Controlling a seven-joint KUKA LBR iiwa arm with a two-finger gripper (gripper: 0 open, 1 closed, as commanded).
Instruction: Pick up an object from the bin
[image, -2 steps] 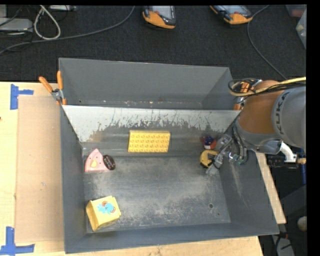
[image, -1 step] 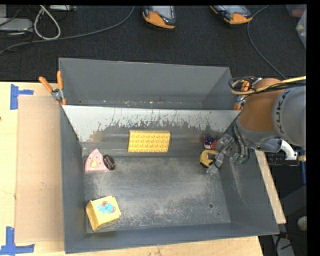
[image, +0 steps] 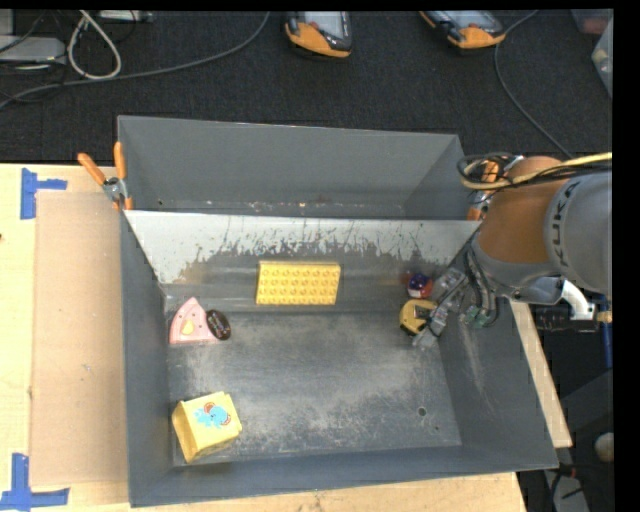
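Note:
My gripper (image: 432, 322) reaches into the bin's right side, fingertips low near the floor. A small yellow and black thing (image: 413, 316) lies right at the fingertips, touching or nearly touching them. Whether it sits between the fingers I cannot tell. Just behind it, against the back wall, is a small toy with red, blue and yellow parts (image: 417, 285).
A flat yellow studded plate (image: 298, 283) lies at the back middle. A pink wedge (image: 189, 323) with a dark round piece (image: 218, 325) beside it sits at the left. A yellow block with a blue picture (image: 206, 425) is in the front left corner.

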